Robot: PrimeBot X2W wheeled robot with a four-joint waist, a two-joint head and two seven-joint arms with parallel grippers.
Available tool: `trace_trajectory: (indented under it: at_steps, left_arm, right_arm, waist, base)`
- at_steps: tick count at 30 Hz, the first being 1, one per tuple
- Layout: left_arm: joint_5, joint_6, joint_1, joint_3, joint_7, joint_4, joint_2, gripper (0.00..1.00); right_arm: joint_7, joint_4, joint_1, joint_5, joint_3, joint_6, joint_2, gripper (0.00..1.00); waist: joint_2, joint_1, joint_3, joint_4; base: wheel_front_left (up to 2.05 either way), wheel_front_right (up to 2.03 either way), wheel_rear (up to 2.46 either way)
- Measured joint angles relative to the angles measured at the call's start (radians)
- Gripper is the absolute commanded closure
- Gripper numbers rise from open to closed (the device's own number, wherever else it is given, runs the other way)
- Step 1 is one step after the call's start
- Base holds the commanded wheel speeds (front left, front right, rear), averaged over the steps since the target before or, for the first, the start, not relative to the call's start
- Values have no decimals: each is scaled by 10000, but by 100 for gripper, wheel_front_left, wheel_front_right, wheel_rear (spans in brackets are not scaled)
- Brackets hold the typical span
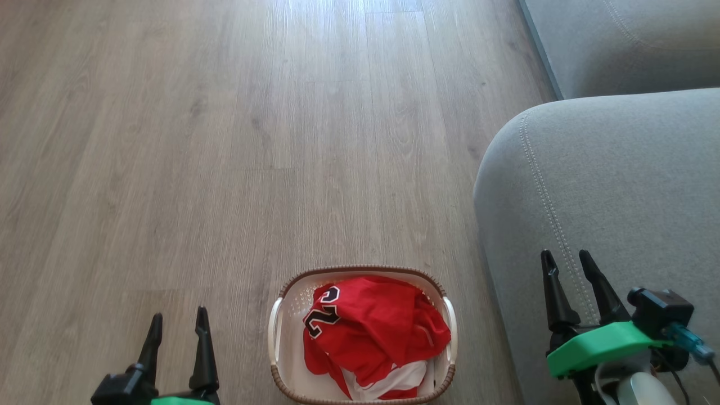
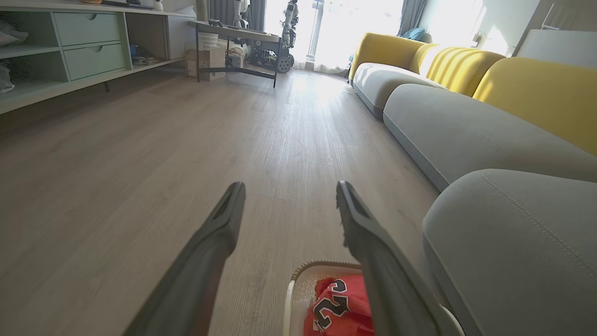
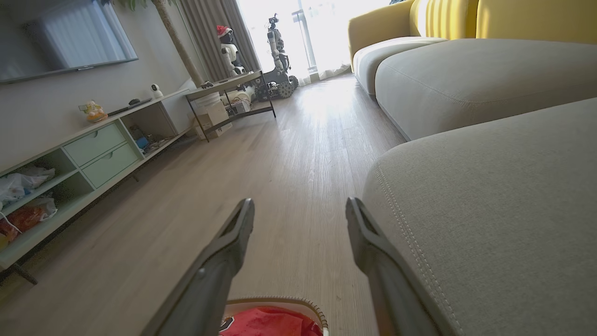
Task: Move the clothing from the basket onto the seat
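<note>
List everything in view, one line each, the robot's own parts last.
floor: one, pale wood planks.
sofa: one, grey seats with yellow backs, right side.
basket: one, cream with brown rim, on the floor beside the sofa.
clothing: one, red with white and black, bundled in the basket.
shelf unit: one, pale with green drawers, left wall.
table: one, dark legs, far end.
left pincer: one, dark, open, left of the basket.
right pincer: one, dark, open, before the sofa.

The right end effector (image 3: pixel 299 202), fingers spread, hangs right of the basket (image 3: pixel 280 299), over the edge of the seat (image 3: pixel 489 210).
</note>
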Motion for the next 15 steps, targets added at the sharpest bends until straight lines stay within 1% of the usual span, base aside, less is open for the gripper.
trace_trajectory:
  at_steps: [2,3,10,15]
  left_arm:
    - [180,4,15,-17,-81,12,4,0]
    - [382,73,57,-56,-159,38,8,0]
    - [1083,94,147,-194,-341,188,23,0]
    - [1327,165,149,-209,-428,247,31,0]
  right_arm:
    - [0,35,0,-311,-71,0,59,0]
    - [-2,58,0,-616,-128,0,113,0]
    - [-10,107,0,-1624,-270,0,217,0]
    - [-12,117,0,-2192,-370,2,316,0]
  waist:
    - [0,0,3,7]
    - [0,0,4,15]
    - [0,0,-16,25]
    - [0,0,-53,39]
  base:
    - [0,0,0]
    - [0,0,0]
    - [0,0,0]
    - [0,0,0]
